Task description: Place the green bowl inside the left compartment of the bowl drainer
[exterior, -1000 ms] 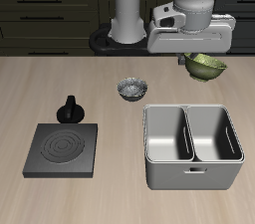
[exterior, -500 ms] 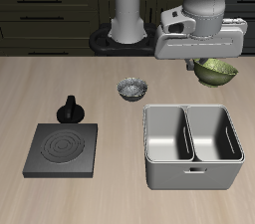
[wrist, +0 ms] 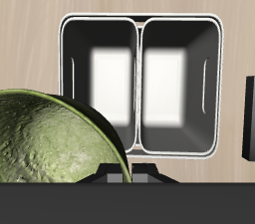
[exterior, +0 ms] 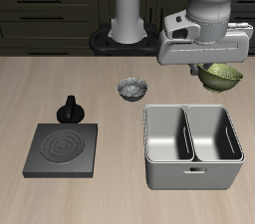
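Nearest the table's front edge: large grey metal-looking rectangular bowl drainer [exterior: 193, 146], two equal wells, left compartment [exterior: 215, 134] bare inside. Beside it, flat black square stove plate [exterior: 62, 149] with a small black knobbed piece [exterior: 72, 108] behind. Farther back, grey-and-white patterned bowl [exterior: 131, 90] on the light wooden table [exterior: 40, 89]. Above and behind the drainer, small olive-green bowl [exterior: 221, 76] lifted off the table, clamped by the two-finger gripper [exterior: 204, 68]. In the wrist view, green bowl [wrist: 50, 140] close up, drainer [wrist: 139, 84] below.

No readable text, labels or numbers.
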You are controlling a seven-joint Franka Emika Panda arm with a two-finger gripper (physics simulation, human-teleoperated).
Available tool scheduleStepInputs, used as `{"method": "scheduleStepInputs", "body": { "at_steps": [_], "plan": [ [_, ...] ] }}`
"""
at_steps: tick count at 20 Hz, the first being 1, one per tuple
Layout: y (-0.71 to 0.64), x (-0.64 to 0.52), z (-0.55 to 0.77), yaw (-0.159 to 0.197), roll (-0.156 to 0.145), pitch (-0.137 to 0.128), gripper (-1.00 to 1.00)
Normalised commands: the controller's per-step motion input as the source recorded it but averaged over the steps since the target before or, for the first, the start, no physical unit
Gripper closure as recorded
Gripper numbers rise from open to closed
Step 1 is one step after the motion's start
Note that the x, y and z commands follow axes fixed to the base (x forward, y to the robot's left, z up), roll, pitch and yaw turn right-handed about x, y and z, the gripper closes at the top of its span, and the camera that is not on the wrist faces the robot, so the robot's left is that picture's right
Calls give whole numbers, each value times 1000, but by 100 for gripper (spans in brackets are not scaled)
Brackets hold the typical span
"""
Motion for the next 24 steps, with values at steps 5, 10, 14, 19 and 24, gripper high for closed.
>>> {"method": "scheduleStepInputs", "body": {
  "at_steps": [5, 10, 14, 19, 24],
  "plan": [
    [-50, 101, -46, 9, -2, -8, 100],
    [-87, 104, -156, 6, -12, 19, 100],
    [-31, 69, -229, 25, -13, 27, 100],
    [35, 30, -268, 14, 5, 30, 100],
    [-1, -12, -152, 13, -2, 21, 100]
  ]
}}
